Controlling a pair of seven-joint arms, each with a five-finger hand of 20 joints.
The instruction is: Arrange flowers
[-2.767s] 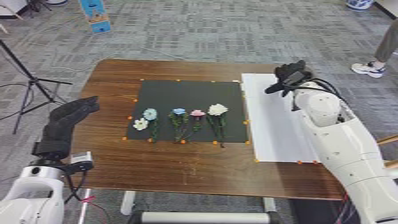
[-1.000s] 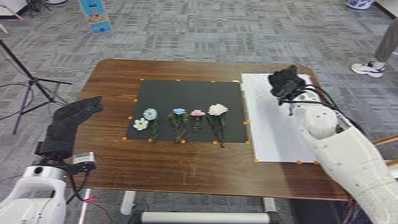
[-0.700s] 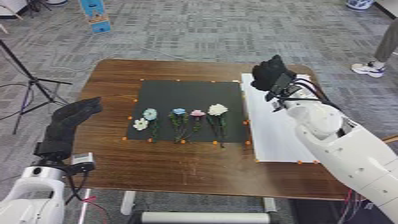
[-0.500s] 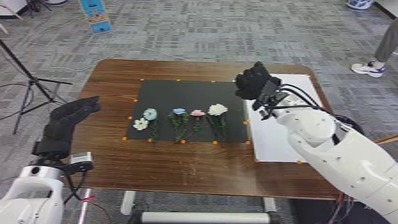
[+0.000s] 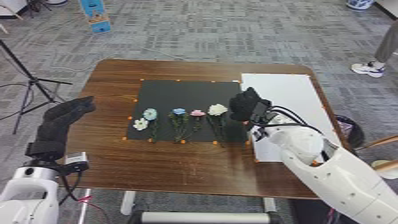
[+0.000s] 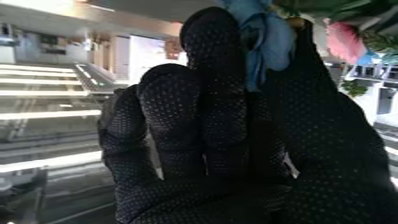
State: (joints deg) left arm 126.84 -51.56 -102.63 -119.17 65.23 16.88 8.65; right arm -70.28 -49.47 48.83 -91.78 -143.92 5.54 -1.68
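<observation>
Brown wooden table [image 5: 178, 175] used as work surface. White sheet [image 5: 289, 110] laid on its right part, black mat [image 5: 187, 90] just beside it, likely a dark ground so the blooms stand out. Left hand [image 5: 59, 122] held at table's left side, fingers straight, nothing held; probably parked clear of the work. Right hand [image 5: 247, 106] placed where mat and sheet meet, beside the large white flower [image 5: 218, 109], probably for a pick. Its fingers are curled, thumb close alongside, narrow gap; blue petal-like piece [image 6: 271, 42] seen between, grip on it cannot be told. Pale teal flower [image 5: 150, 114], pink flower [image 5: 197, 113], blue flower [image 5: 179, 111] and small white flower [image 5: 140, 124] laid on mat, stems toward robot, likely for easy reach. Orange tabs [image 5: 183, 142] set along edges, presumably as fixing or markers.
</observation>
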